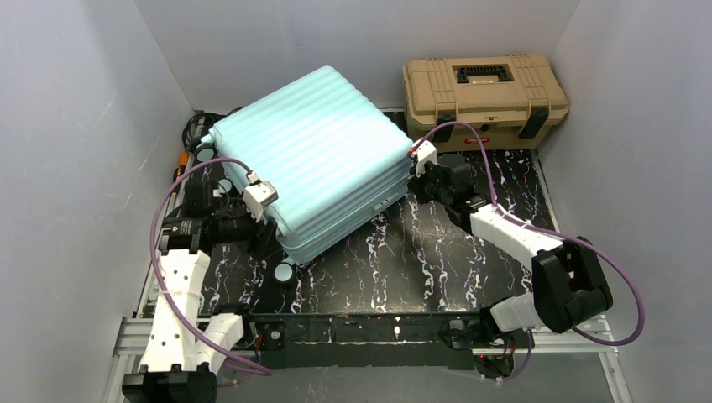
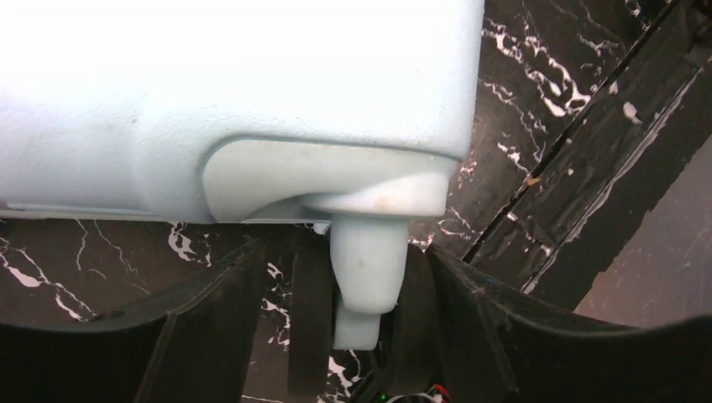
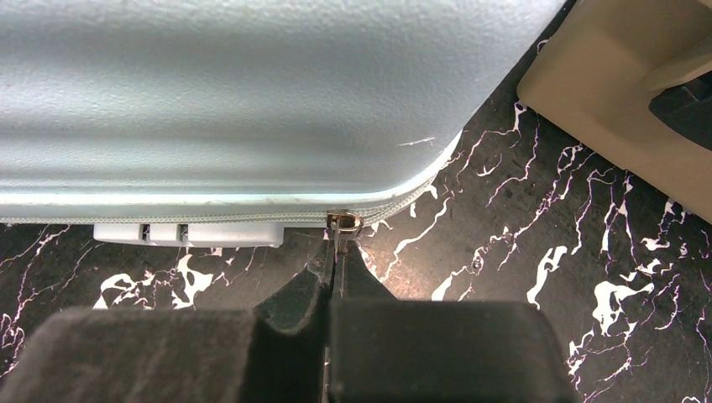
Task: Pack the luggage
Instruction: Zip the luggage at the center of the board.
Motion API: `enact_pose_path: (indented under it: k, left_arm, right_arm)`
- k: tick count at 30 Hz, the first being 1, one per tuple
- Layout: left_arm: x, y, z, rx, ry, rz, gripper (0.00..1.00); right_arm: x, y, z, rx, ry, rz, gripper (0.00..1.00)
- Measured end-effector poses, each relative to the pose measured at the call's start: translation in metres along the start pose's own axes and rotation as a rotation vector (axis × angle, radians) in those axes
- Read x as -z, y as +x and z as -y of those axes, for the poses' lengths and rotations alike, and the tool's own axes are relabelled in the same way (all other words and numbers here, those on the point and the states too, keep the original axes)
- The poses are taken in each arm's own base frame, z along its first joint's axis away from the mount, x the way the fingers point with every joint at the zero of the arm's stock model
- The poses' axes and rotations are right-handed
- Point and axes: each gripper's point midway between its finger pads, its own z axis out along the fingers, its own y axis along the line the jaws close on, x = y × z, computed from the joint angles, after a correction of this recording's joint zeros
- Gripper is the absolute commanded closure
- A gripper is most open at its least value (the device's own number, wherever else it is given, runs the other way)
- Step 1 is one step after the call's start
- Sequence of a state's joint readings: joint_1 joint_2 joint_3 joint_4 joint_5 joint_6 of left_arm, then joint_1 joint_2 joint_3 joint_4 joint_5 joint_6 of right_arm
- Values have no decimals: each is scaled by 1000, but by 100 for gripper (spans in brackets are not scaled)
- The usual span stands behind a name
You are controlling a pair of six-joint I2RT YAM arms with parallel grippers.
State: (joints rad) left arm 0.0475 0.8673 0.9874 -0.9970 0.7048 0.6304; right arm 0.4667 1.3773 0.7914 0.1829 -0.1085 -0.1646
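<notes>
Though rigid, likely handles as slick, bulky luggage (image 1: 319,159); takes hold by zip pull (image 3: 344,225), pinched in right gripper (image 3: 335,256), or wheel (image 2: 311,327), within parted left gripper (image 2: 344,260)

White shell links on left arm (image 1: 179,290), small dark screw holes along lower link, black joint housings. Same white shells on right arm (image 1: 514,235), plus bulky black elbow block (image 1: 573,287). Purple cable (image 1: 154,235) loops beside left arm to wrist; second purple cable (image 1: 631,302) arcs round right arm. White boxy camera housing (image 1: 259,196) on each wrist. Matte black left gripper (image 2: 344,260), broad tapering fingers (image 2: 193,336). Black right gripper (image 3: 336,256), blocky, narrowing to thin tips. Black bases (image 1: 168,384).
</notes>
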Motion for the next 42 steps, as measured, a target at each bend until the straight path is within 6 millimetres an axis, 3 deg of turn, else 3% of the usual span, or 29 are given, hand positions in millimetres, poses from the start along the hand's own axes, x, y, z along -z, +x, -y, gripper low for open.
enact_pose_path:
  k: [4,6,14,21,31,42]
  left_arm:
    - [-6,5,4,-1,29,-30,87]
    - [-7,5,4,-7,29,-31,100]
    - [1,7,-5,-41,-69,-44,100]
    - [12,13,-19,-88,-176,-57,100]
    - [33,30,-47,61,-231,-11,100]
    - [48,36,-58,142,-205,111,100]
  right_arm:
    - [0,-1,-1,1,-4,1,99]
    - [0,-1,-1,4,-5,-1,99]
    - [0,0,5,7,24,-4,99]
    - [6,4,-2,-22,-19,6,99]
    - [7,3,-14,-37,-74,47,99]
    - [-2,-1,-12,-11,-73,38,99]
